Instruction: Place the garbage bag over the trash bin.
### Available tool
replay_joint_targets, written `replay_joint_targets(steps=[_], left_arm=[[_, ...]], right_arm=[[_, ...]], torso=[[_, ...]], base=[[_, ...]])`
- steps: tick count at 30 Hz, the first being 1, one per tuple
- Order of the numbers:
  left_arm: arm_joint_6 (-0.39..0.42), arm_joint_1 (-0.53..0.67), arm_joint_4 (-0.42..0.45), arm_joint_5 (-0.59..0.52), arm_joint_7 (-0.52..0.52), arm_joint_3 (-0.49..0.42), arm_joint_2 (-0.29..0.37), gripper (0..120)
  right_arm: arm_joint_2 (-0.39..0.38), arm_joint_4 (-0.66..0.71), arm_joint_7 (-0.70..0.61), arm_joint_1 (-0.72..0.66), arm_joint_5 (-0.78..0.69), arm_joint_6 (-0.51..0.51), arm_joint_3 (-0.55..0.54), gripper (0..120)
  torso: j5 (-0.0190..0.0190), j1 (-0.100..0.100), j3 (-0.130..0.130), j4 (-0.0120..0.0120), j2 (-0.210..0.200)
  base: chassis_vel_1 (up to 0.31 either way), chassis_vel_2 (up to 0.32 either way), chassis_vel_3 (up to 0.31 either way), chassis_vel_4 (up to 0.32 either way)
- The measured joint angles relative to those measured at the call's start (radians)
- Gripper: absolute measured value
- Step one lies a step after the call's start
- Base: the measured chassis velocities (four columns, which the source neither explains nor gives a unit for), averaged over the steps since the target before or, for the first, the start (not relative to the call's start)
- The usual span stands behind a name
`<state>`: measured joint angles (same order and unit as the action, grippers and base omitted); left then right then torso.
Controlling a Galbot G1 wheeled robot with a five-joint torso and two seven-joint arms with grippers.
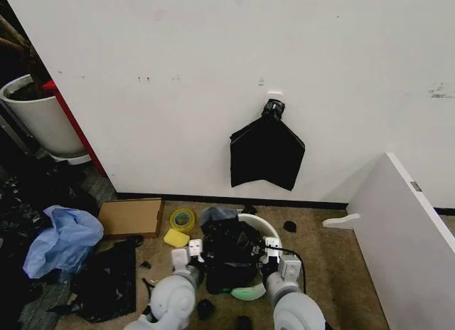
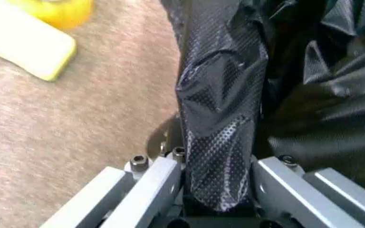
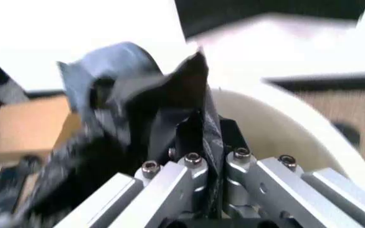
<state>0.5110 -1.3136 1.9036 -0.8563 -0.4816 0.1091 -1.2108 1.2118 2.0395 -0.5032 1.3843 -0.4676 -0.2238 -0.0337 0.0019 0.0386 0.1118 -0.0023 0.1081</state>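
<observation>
The glossy black garbage bag (image 1: 226, 250) is bunched over the near side of the white trash bin (image 1: 261, 222), whose pale green base (image 1: 249, 294) shows below it. My left gripper (image 1: 190, 253) holds the bag's left edge. In the left wrist view a thick fold of the bag (image 2: 220, 123) fills the space between the fingers of that gripper (image 2: 216, 166). My right gripper (image 1: 274, 247) is at the bag's right edge. In the right wrist view this gripper (image 3: 213, 159) pinches a thin sheet of the bag (image 3: 169, 99) just in front of the bin's white rim (image 3: 277, 128).
Flat black bags (image 1: 266, 153) hang from a white clip on the wall. A cardboard box (image 1: 131, 216), yellow tape roll (image 1: 182, 219) and yellow sponge (image 1: 176, 237) lie left of the bin. Farther left are a blue bag (image 1: 64, 239), black scrap plastic (image 1: 106, 281) and a planter (image 1: 39, 116). A white panel (image 1: 405, 230) stands right.
</observation>
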Motion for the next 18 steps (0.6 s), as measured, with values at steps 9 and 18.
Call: replay_joint_targets(steps=[9,18], left_arm=[[-0.093,-0.061,0.060,-0.015,0.085,0.019,0.054,1],[-0.150,-0.097,0.135,0.032,0.172,0.036,0.072,1]], right_arm=[[-0.005,-0.045,0.057,-0.003,0.170,0.203,0.024,0],[-0.010,-0.012,-0.005,-0.007,0.039,0.195,0.092,0]], torso=[[0.0005,0.000,0.000,0.0003,0.000],[0.0008,0.000,0.000,0.0004,0.000]], base=[[0.000,0.000,0.000,0.000],[0.000,0.000,0.000,0.000]])
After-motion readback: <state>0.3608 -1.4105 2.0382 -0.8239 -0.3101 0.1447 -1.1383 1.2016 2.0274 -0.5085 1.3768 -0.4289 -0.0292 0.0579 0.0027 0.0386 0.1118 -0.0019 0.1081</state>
